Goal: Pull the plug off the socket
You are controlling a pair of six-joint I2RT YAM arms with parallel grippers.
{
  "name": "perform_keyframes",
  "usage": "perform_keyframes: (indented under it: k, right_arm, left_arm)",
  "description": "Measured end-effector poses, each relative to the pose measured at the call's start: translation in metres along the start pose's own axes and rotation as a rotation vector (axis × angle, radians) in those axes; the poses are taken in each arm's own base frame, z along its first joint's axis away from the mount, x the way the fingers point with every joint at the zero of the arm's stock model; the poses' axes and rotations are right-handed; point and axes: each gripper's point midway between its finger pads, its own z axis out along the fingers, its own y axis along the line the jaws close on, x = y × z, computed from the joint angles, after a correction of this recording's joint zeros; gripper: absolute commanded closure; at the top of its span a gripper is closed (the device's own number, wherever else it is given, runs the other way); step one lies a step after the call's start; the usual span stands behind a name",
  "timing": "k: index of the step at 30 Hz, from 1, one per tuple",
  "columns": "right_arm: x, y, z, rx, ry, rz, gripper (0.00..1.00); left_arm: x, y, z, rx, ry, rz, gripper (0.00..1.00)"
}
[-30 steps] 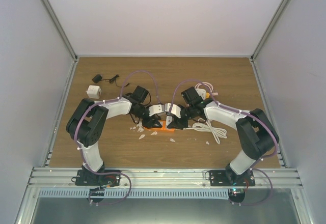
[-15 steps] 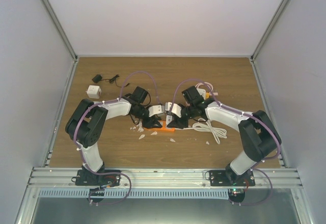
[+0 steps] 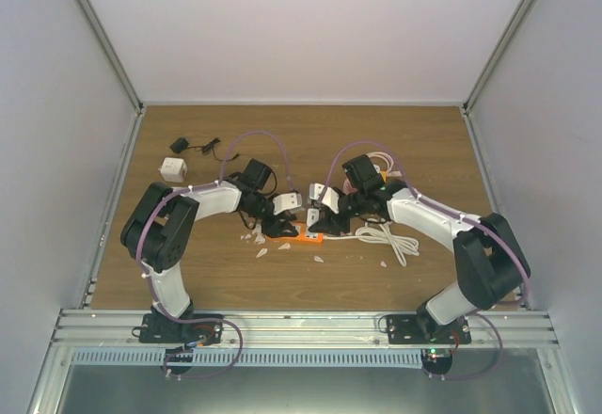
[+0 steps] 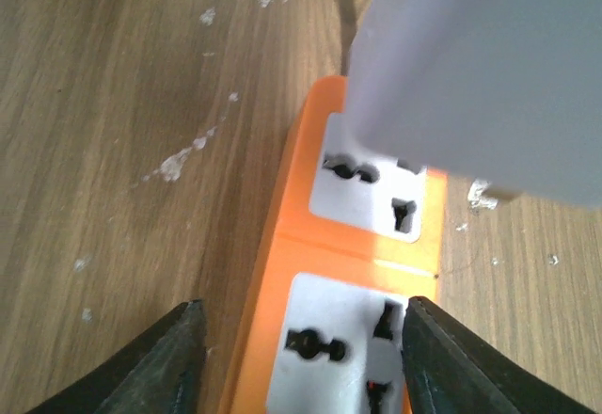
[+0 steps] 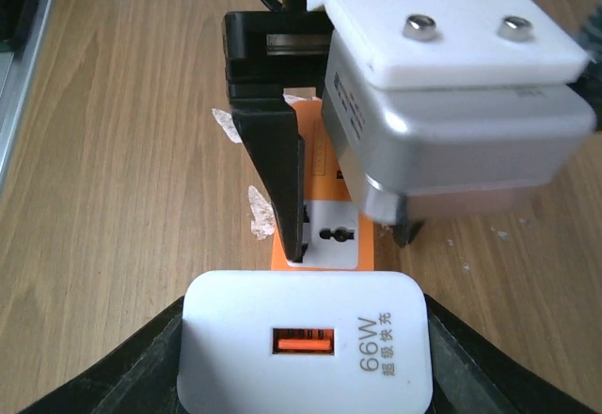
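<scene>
An orange power strip point(image 3: 306, 240) lies mid-table, its white socket faces point(image 4: 362, 183) bare. My left gripper point(image 3: 280, 229) straddles its near end point(image 4: 301, 339), open: one finger touches the strip's side and the other leaves a thin gap. The plug point(image 5: 306, 348), a white 66W charger with an orange USB port, is clamped between the fingers of my right gripper point(image 5: 306, 369). In the left wrist view the plug point(image 4: 480, 66) hangs above the strip's far socket, with that socket's holes showing below it. From above, the plug shows at my right gripper's fingertips.
A coiled white cable point(image 3: 381, 237) lies right of the strip. A white cube adapter point(image 3: 173, 167) and a black adapter with its lead point(image 3: 183, 145) sit far left. White chips point(image 3: 254, 240) litter the wood. Enclosure walls bound the table.
My right gripper has moved up with the plug, uncovering more of the orange strip. The left gripper stays at the strip.
</scene>
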Motion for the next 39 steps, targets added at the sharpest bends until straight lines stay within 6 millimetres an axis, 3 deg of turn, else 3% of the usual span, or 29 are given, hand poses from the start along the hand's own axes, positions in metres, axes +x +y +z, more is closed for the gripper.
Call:
perform_keyframes:
  k: [6,10,16,18,24,29,39]
  right_arm:
    - [-0.004,-0.007,-0.014,0.02,-0.034,0.025,0.61]
    - [-0.007,-0.011,-0.022,0.031,-0.057,0.036,0.61]
    - [-0.03,-0.019,-0.041,0.046,-0.119,0.017,0.61]
    - [-0.044,-0.02,-0.05,0.045,-0.153,-0.009,0.61]
    - [-0.094,-0.008,-0.08,0.006,-0.281,-0.124,0.61]
    - [-0.121,0.002,-0.096,-0.047,-0.366,-0.189,0.61]
    - [-0.125,0.009,-0.097,-0.098,-0.396,-0.169,0.62]
  left_arm:
    - [0.006,0.012,-0.015,-0.032,-0.006,-0.036,0.2]
    - [-0.005,0.014,-0.035,-0.061,-0.042,-0.018,0.15]
    - [-0.056,-0.002,-0.077,-0.028,-0.219,0.057,0.13]
    - [-0.077,-0.013,-0.094,-0.002,-0.297,0.1,0.13]
    - [-0.116,-0.048,-0.131,0.068,-0.451,0.2,0.15]
    - [-0.13,-0.059,-0.141,0.127,-0.51,0.198,0.16]
    - [-0.14,-0.053,-0.142,0.116,-0.516,0.13,0.17]
